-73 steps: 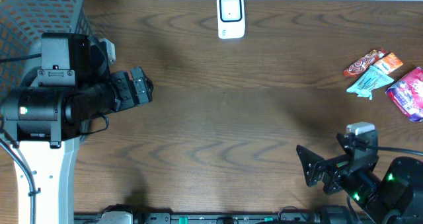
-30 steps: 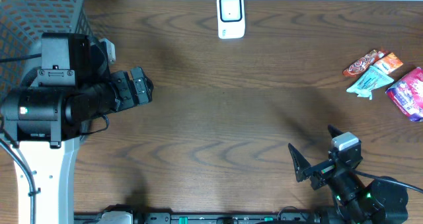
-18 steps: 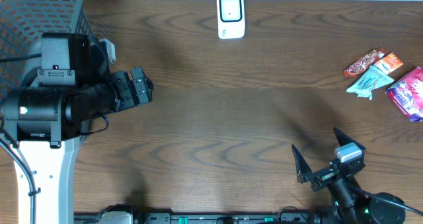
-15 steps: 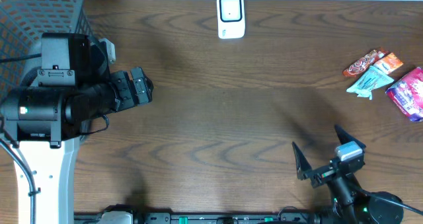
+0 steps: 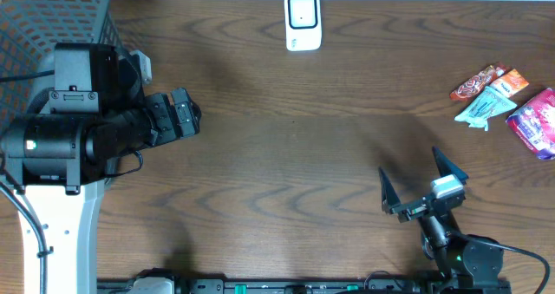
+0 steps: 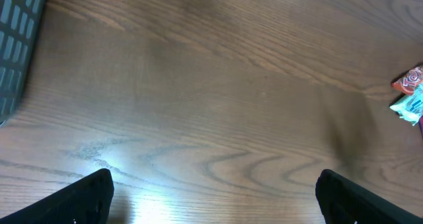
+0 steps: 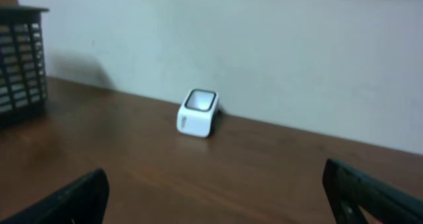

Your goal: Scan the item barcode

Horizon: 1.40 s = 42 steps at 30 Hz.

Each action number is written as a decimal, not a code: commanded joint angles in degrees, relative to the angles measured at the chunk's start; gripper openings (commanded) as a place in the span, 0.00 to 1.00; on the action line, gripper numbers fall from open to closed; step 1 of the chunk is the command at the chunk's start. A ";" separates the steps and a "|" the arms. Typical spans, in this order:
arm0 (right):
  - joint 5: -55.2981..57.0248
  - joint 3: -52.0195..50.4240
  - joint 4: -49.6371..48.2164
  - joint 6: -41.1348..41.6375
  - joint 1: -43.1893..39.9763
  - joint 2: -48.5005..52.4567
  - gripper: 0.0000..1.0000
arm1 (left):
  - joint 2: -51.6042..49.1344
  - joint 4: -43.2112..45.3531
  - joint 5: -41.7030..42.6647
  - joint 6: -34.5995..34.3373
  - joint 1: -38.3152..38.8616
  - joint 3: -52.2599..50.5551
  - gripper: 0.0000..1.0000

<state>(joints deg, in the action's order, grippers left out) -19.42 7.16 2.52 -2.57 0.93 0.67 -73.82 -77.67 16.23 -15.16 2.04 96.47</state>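
Note:
The white barcode scanner stands at the table's far edge; the right wrist view shows the scanner against the wall. Four snack packets lie at the far right: a red one, an orange one, a teal one and a pink one. My right gripper hovers open and empty near the front right, well short of the packets and aimed toward the back wall. My left gripper is at the left, open and empty over bare wood, its fingers wide apart.
A dark mesh basket fills the far left corner behind the left arm, and the basket also shows in the right wrist view. A pale wall runs along the table's back edge. Brown wood lies between the two arms.
My right gripper has swung from pointing left to pointing toward the back of the table, staying open. The left arm, scanner and packets have not moved.

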 commanded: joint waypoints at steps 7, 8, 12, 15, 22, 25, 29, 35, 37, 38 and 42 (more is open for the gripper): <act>11.30 -6.86 -7.91 6.73 -0.04 -0.42 0.99 | -0.02 -0.02 0.24 0.55 0.17 0.94 0.98; 12.28 -6.86 -7.91 7.34 -0.07 -0.42 0.99 | -0.02 -0.02 0.24 0.55 0.17 0.94 0.98; 13.77 -6.86 -6.99 6.29 -0.13 -0.42 0.99 | -0.02 -0.02 0.24 0.55 0.17 0.94 0.98; 13.79 -6.86 -3.43 5.66 -0.20 -0.42 0.99 | -0.02 -0.02 0.24 0.55 0.17 0.94 0.98; 11.87 -6.91 1.25 0.39 -0.15 -0.39 0.99 | -0.02 -0.02 0.24 0.55 0.17 0.94 0.98; 11.41 -6.91 1.27 -0.98 -0.09 -0.39 0.99 | -0.02 -0.02 0.24 0.55 0.17 0.94 0.98; 11.34 -6.91 1.27 -0.96 -0.07 -0.39 0.99 | -0.02 -0.02 0.24 0.55 0.17 0.94 0.98; 10.91 -6.91 1.29 -2.49 -0.09 -0.39 0.99 | -0.02 -0.02 0.24 0.55 0.17 0.94 0.98; 10.78 -6.91 1.27 -2.49 -0.09 -0.39 0.99 | -0.02 -0.02 0.24 0.55 0.17 0.94 0.98; 10.75 -6.91 1.27 -2.58 -0.09 -0.39 0.99 | -0.02 -0.02 0.24 0.55 0.17 0.94 0.98; 10.71 -6.91 1.25 -3.15 -0.09 -0.39 0.99 | -0.02 -0.02 0.24 0.55 0.17 0.94 0.98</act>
<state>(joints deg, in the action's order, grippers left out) -7.84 0.40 3.55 -4.34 0.93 0.67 -73.82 -77.67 16.25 -15.16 2.04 96.47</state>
